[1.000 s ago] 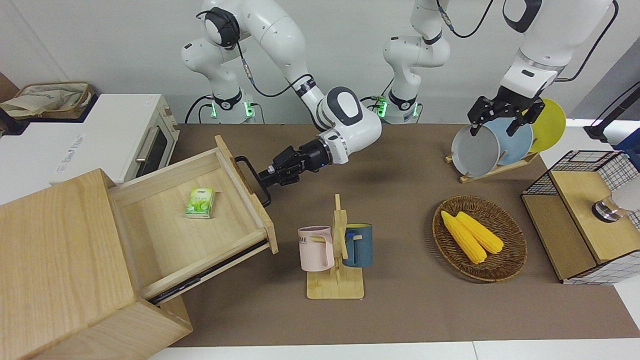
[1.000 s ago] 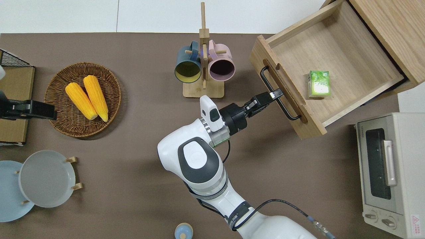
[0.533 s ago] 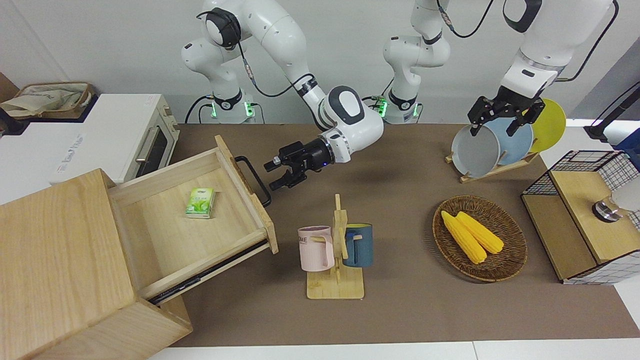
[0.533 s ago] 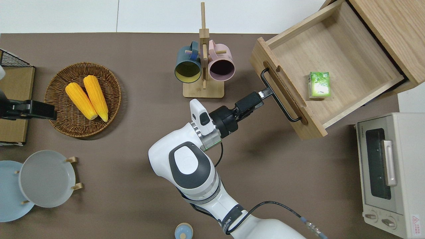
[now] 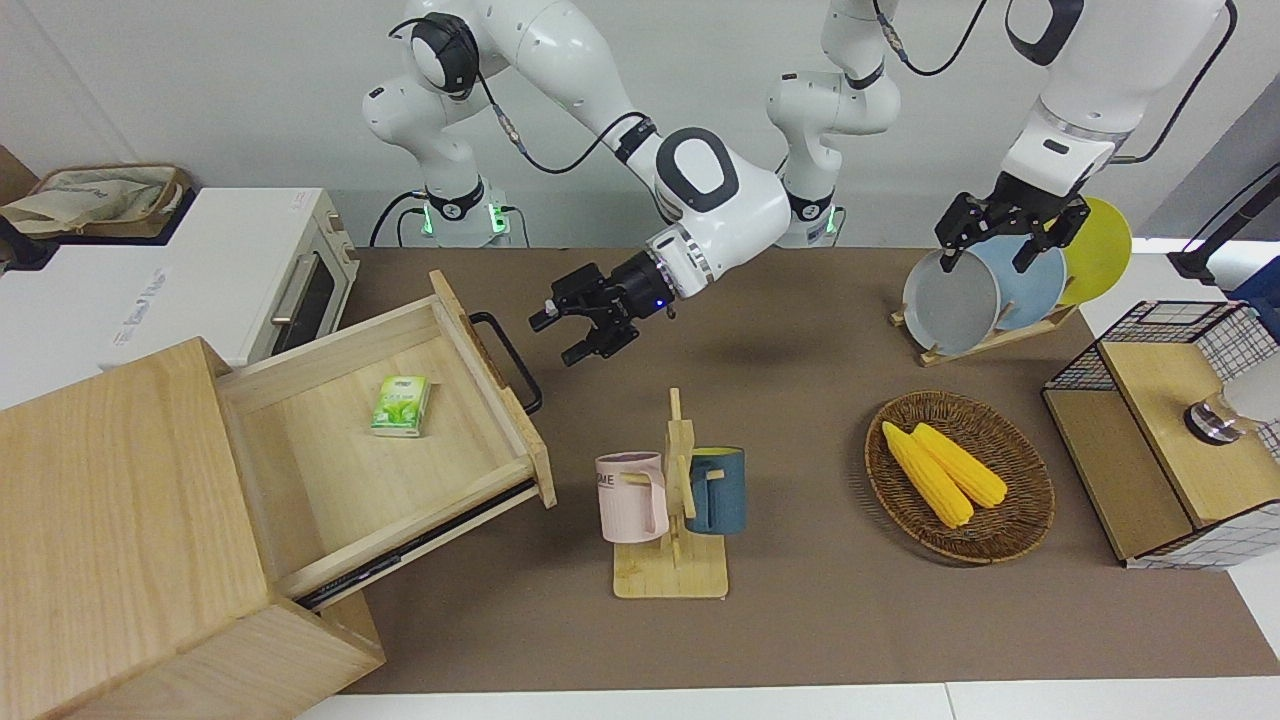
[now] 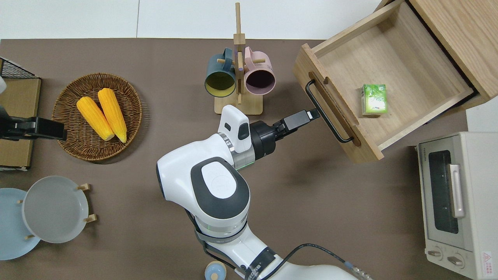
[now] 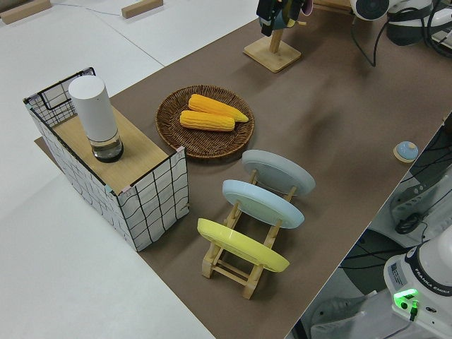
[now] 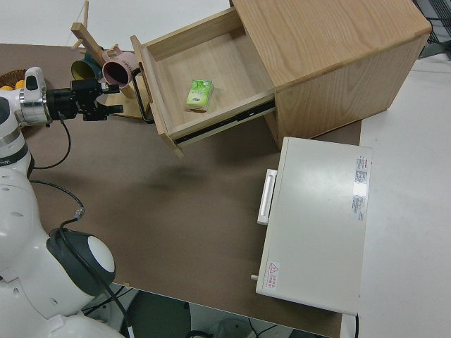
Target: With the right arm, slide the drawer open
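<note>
1. Since a second ago the right pincer [image 5: 574, 334] has let go of the handle [image 5: 508, 359] and drawn back; its fingers now stand apart in the air, just beside the handle and clear of it, over bare worktop [image 5: 800, 620].
2. Working across the front view, the cabinet [image 5: 120, 520] comes first, at the right arm's end of the worktop, with the drawer [image 5: 390, 470] pulled well out of it toward the mug stand [image 5: 672, 500].
3. A small green packet [image 5: 401, 405] lies on the drawer floor.
4. The drawer looks stiff and fairly light, being shallow wood on side runners, so it should glide straight with little force and not flex.
5. The black handle is the only sensible hold: rigid metal, best pinched at the middle of the bar so the drawer does not skew on its runners.
6. The opening looks done.
7. The left arm is parked.
</note>
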Robot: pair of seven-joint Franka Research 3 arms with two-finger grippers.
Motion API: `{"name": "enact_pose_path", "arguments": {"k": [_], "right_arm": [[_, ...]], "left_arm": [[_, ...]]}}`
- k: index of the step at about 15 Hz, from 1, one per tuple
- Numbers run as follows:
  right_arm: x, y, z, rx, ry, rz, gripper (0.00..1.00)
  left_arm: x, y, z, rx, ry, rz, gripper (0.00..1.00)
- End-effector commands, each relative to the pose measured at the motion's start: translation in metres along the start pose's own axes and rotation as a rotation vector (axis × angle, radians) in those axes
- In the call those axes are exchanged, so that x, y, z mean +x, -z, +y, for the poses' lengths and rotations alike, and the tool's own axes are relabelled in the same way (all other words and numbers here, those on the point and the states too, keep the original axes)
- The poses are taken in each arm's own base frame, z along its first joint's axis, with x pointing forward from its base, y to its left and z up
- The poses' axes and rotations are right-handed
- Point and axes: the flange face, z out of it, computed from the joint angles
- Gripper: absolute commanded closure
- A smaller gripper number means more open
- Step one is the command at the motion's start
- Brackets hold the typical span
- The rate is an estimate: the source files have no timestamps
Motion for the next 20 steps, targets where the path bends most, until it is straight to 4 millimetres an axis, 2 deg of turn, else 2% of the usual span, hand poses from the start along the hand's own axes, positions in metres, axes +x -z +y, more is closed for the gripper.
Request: {"name": "enact_pose_path", "arguments": {"k": [1,4,6,10,15,17,20], "right_arm": [[0.003,-0.001,0.039,0.186,-0.066,-0.022,0.015],[-0.003,-0.017,0.092,0.385,-0.152,-0.075,0.015],[-0.013,-0.038,0.139,0.524,-0.225,-0.146,0.015],[-0.037,-0.083,0.217,0.777,-0.351,-0.269,0.015],[-0.058,-0.140,0.268,0.940,-0.395,-0.333,0.013],[-0.067,-0.182,0.285,1.032,-0.401,-0.365,0.013],[-0.076,-0.219,0.302,1.081,-0.424,-0.369,0.013]], "left_arm": [[0.004,0.002,0.000,0.016,-0.008,0.007,0.00],[0.004,0.002,0.000,0.016,-0.008,0.007,0.00],[0.004,0.002,0.000,0.016,-0.008,0.007,0.00],[0.004,0.002,0.000,0.016,-0.008,0.007,0.00],[0.004,0.002,0.000,0.016,-0.008,0.007,0.00],[0.004,0.002,0.000,0.016,-0.008,0.007,0.00],[0.004,0.002,0.000,0.016,-0.008,0.007,0.00]]}}
